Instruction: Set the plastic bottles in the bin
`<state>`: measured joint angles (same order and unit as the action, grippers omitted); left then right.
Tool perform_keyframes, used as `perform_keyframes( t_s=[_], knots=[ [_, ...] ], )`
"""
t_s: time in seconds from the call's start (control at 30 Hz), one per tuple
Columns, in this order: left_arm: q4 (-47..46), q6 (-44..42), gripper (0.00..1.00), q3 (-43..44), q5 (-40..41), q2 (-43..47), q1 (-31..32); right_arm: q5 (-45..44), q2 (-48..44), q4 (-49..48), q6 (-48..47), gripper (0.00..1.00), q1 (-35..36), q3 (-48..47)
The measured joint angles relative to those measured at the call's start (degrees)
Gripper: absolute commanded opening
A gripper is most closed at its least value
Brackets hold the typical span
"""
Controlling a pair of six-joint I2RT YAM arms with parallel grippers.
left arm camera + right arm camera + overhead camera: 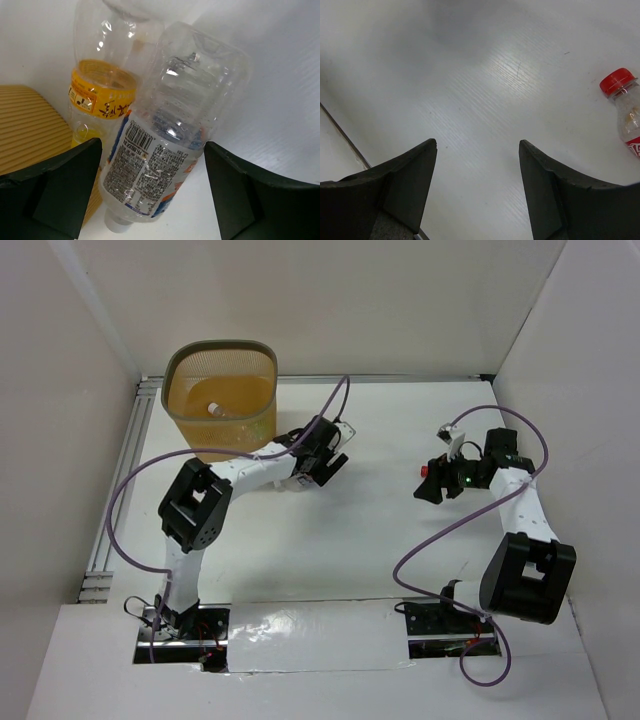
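Note:
My left gripper (322,455) hangs just right of the orange-yellow mesh bin (220,390), jaws open. In the left wrist view a clear bottle with a blue label (165,145) lies between the fingers of my left gripper (152,150), white cap toward the camera. A clear bottle with a yellow label (100,95) lies beside it, against the bin wall (25,125). A white-capped bottle (213,408) lies inside the bin. My right gripper (435,483) is open and empty (477,145) over bare table. A red-capped clear bottle (624,102) lies to its right; its cap also shows in the top view (425,469).
White walls enclose the table at the back and on both sides. A metal rail (118,490) runs along the left edge. Purple cables loop from both arms over the table (430,550).

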<state>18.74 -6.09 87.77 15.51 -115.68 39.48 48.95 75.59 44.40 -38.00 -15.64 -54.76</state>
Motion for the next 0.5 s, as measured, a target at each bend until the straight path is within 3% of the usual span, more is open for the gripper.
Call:
perform_keyframes(
  t_s=[0.13,0.2,0.4,0.43,0.5],
  knots=[
    [0.5,0.0,0.93,0.0,-0.4,-0.7,-1.2,0.0,0.1,-0.1,0.0,0.74,-0.3,0.0],
    [0.6,-0.2,0.84,0.0,-1.0,-1.2,-1.5,0.0,0.4,-0.2,0.0,0.74,-0.3,0.0],
    [0.1,-1.8,0.73,0.0,-3.2,-1.2,-1.6,0.0,1.0,-0.2,0.0,0.75,-0.4,0.0],
    [0.0,-2.4,0.68,-0.1,-3.5,-1.2,-1.6,0.0,1.0,-0.3,0.0,0.83,-0.4,0.0],
    [-0.5,-3.0,0.64,-0.6,-3.8,-1.1,-1.4,0.0,1.2,-0.3,0.2,0.88,-0.4,0.0]
  ],
)
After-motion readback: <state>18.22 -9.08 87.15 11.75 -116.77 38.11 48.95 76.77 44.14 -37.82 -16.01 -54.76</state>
